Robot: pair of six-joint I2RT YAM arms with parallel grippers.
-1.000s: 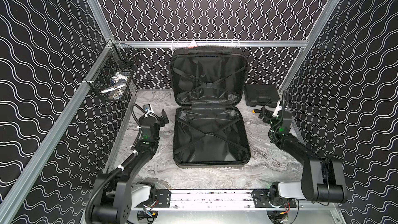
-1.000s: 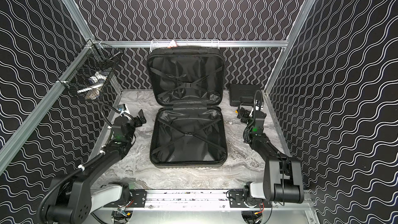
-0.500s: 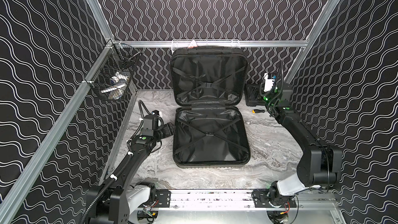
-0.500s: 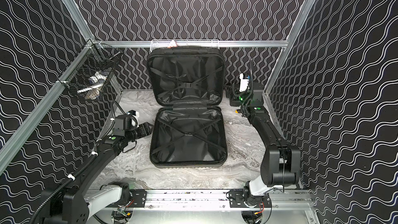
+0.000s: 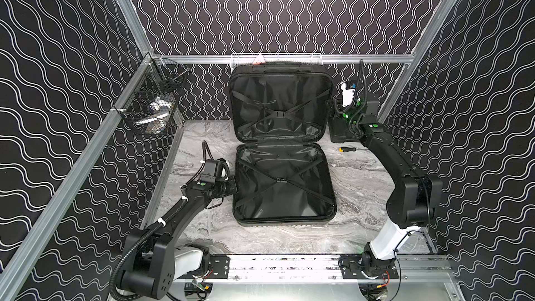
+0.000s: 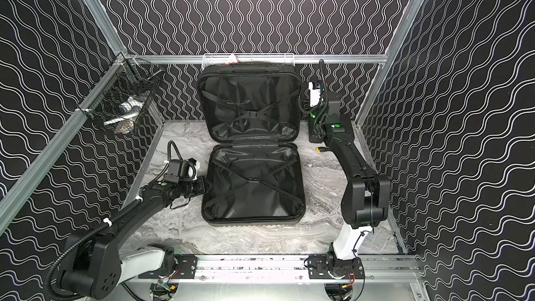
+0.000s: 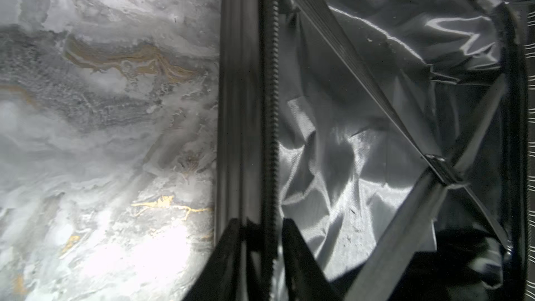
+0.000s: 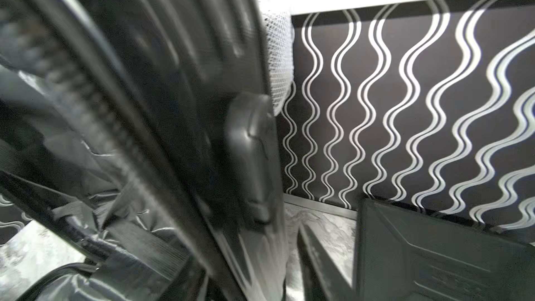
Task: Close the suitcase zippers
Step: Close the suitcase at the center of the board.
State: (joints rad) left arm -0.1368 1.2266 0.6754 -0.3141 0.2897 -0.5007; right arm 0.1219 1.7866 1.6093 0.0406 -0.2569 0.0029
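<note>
both arms stand nearer the open suitcase (image 5: 285, 222) than a second ago. left pincer (image 7: 260, 224) is clamped on the zipper band (image 7: 270, 97) of the lying shell, which spreads just ahead of it. right pincer (image 5: 335, 107) is at the standing shell's edge, tool case (image 8: 434, 250) just beside it; blur hides whether its jaws grip, so i cannot tell.

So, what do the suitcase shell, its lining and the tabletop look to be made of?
The suitcase shell looks like hard moulded plastic, matte black, with stiff ribs. The lining: thin glossy synthetic fabric, crinkled and catching light. The tabletop: grey-white marble look with gold veins, possibly only printed.
</note>
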